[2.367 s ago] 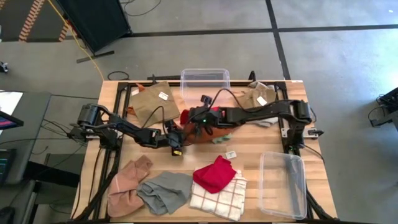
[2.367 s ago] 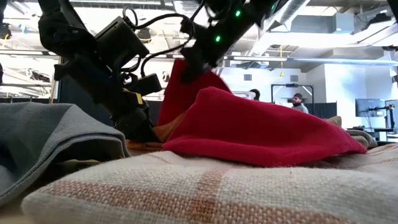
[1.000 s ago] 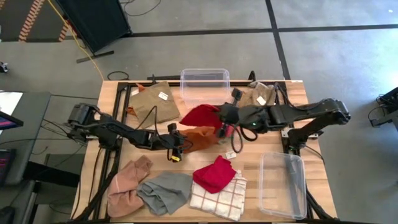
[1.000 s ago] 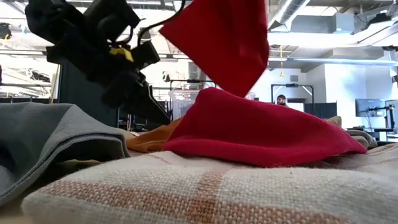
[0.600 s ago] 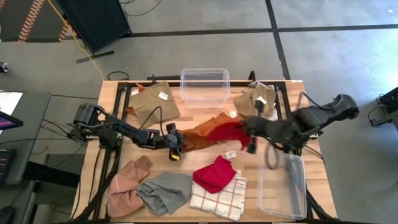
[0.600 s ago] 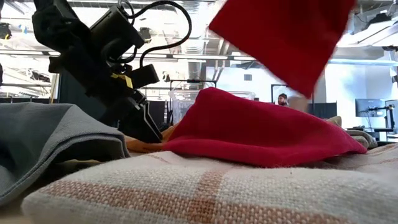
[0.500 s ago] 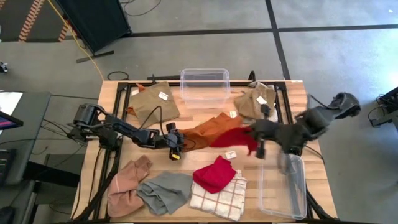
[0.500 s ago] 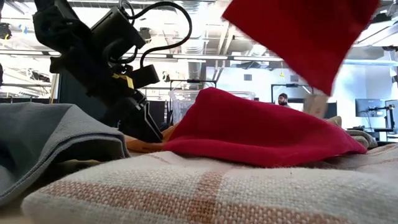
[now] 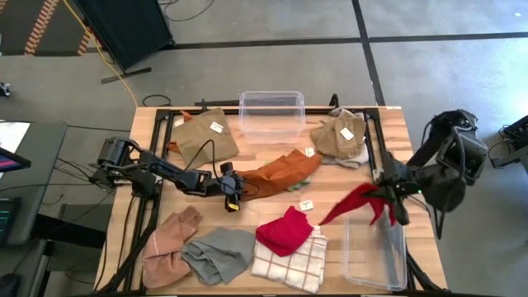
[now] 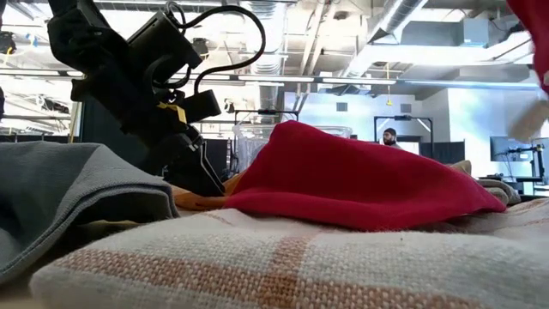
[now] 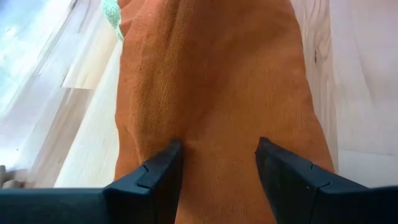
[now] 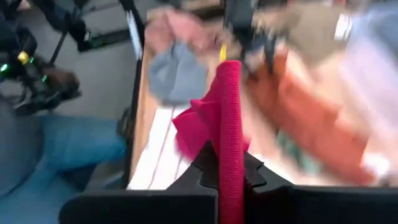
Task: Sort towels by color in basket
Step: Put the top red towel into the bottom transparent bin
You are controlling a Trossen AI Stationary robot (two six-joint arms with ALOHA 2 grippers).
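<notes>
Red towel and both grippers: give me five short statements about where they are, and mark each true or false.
1. The right gripper is shut on a red towel. True.
2. That towel lies inside the clear bin. False: it hangs above the bin's near end.
3. The left gripper straddles the rust-orange towel. True.
4. The left gripper is clamped shut. False: it stands open.
5. A second red towel rests on the checked towel. True.

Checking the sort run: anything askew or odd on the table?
Both clear plastic bins look empty. The rust-orange towel sprawls unfolded mid-table, straddled by the left pincer. The right pincer, shut on a red towel, hangs by the right bin.
</notes>
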